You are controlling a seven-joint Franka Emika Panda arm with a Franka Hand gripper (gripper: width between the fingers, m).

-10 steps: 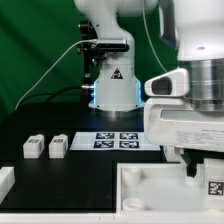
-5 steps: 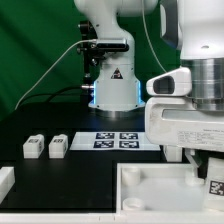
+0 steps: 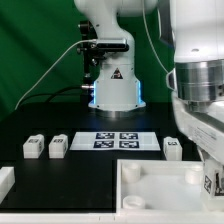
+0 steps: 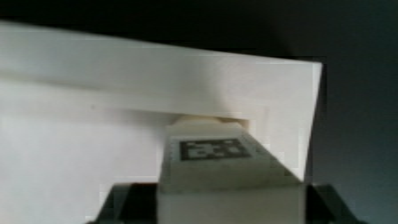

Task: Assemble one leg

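My gripper (image 3: 210, 178) is at the exterior view's lower right, shut on one leg (image 3: 210, 183), a small white block with a square tag. It holds the leg over the right corner of the large white tray-like piece (image 3: 150, 190). In the wrist view the leg (image 4: 217, 160) fills the gap between the dark fingers (image 4: 135, 203), with the tray-like piece's white surface (image 4: 89, 110) behind it. Two more legs (image 3: 33, 147) (image 3: 58, 146) stand at the left. A third loose leg (image 3: 172, 148) stands right of the marker board.
The marker board (image 3: 115, 140) lies on the black table in front of the arm's base (image 3: 112, 95). Another white part (image 3: 5, 181) shows at the lower left edge. The arm's large white body (image 3: 200, 90) fills the right side.
The arm's white body has turned in place, uncovering the loose leg beside the marker board. The held leg has stayed at about the same spot.
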